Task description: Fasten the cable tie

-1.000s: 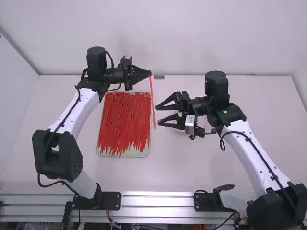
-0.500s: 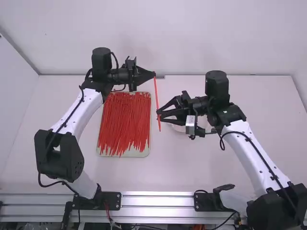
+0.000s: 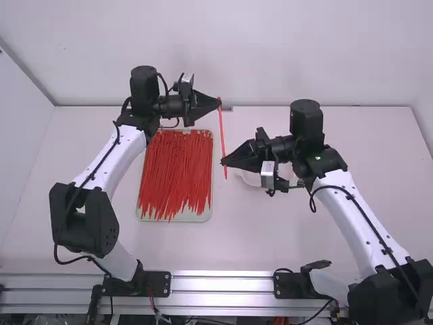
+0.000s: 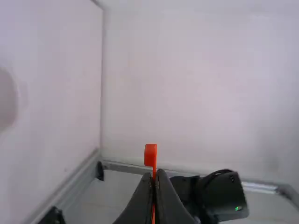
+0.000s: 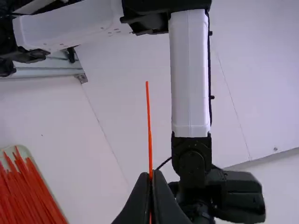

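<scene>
A single red cable tie (image 3: 222,139) is held about level above the table, just right of the tray. My left gripper (image 3: 216,103) is shut on its far end; the tie's square head (image 4: 150,155) sticks out past the closed fingers (image 4: 161,186). My right gripper (image 3: 224,160) is shut on the tie's near part, with a short tail beyond it. From the right wrist the thin strap (image 5: 148,126) runs straight out of the closed gripper (image 5: 150,174), to the left of the left arm's white link (image 5: 189,70).
A pale tray (image 3: 172,219) holds a thick pile of many red cable ties (image 3: 177,172), left of centre. The pile's ends (image 5: 28,196) appear from the right wrist. Bare white table lies right of and in front of the grippers.
The left gripper carried the tie a little to the right. The right gripper, open a second ago, has shut on the tie's near part.
</scene>
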Controlling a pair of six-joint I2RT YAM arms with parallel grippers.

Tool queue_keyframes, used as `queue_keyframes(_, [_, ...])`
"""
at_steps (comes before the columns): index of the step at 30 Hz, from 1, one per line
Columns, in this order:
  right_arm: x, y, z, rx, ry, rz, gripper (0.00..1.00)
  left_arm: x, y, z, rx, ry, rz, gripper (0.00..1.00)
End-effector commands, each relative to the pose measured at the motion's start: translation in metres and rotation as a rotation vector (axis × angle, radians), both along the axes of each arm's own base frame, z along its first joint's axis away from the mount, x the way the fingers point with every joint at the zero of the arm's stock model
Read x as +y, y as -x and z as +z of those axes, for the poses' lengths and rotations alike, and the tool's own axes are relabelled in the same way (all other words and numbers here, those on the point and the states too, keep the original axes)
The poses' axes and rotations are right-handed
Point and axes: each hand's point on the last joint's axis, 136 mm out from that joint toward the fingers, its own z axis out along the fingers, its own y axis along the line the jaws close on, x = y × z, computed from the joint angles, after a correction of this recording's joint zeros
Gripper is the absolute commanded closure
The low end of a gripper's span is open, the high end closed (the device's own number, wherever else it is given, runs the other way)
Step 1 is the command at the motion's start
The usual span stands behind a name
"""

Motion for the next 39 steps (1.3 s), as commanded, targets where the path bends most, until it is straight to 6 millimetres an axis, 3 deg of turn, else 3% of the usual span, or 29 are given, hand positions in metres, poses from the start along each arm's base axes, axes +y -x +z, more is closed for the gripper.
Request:
queue_keyframes(1, [-0.001, 0.001, 0.016, 0.155, 0.033, 0.012, 1.0, -0.005, 0.006, 0.013, -0.262, -0.035, -0.052, 0.98])
queue_keyframes(5, [0.0, -0.003, 0.034, 0.391, 0.091, 0.011, 1.0, -0.003, 0.005, 0.016, -0.427, -0.067, -0.057, 0.98])
queue_keyframes(12, [0.011, -0.003, 0.066, 0.631, 0.113, -0.018, 1.0, -0.002, 0.005, 0.011, -0.64, -0.13, -0.072, 0.98])
queue_keyframes(15, [0.017, -0.008, 0.078, 0.717, 0.078, -0.056, 1.0, -0.004, 0.006, 0.009, -0.675, -0.141, -0.082, 0.98])
queue_keyframes(21, [0.023, -0.03, 0.096, 1.062, 0.005, -0.136, 1.0, 0.001, 0.004, 0.008, -0.722, -0.16, -0.077, 0.98])
queue_keyframes(28, [0.006, -0.06, 0.091, 1.141, -0.052, -0.242, 1.0, 0.012, -0.002, 0.007, -0.719, -0.169, -0.051, 0.98])
queue_keyframes(32, [0.002, -0.057, 0.081, 1.142, 0.0, -0.231, 1.0, 0.017, -0.004, 0.008, -0.787, -0.191, -0.045, 0.98])
queue_keyframes(39, [0.002, -0.076, 0.053, 1.509, 0.033, -0.31, 1.0, 0.014, -0.004, 0.015, -1.07, -0.245, -0.059, 0.98])
